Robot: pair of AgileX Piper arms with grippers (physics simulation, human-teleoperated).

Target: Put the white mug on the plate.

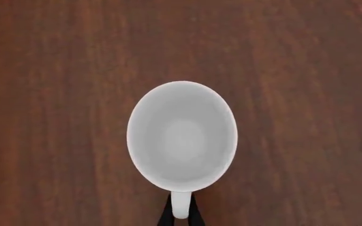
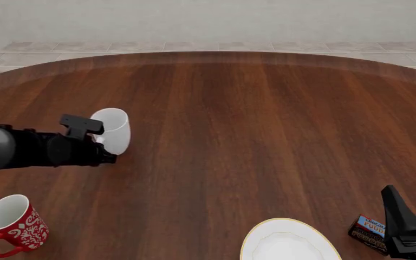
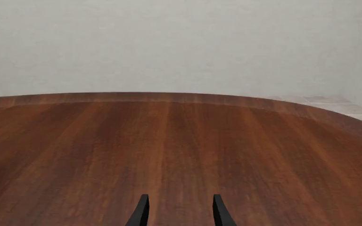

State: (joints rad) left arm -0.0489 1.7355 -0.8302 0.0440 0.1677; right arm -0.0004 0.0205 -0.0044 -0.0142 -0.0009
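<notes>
Left wrist view looks straight into the glossy all-white mug [image 1: 182, 136], whose loop handle is pinched between the left gripper [image 1: 179, 215] fingers. From the front, it is at the dark wooden table [image 2: 251, 135]'s left. The tan-rimmed white plate [image 2: 290, 241] lies at the near edge. The right gripper [image 3: 178, 212] is spread, empty.

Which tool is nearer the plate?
Right. The right tool sits just beside the plate, past a chocolate box; the left tool is far across the table at the white mug.
</notes>
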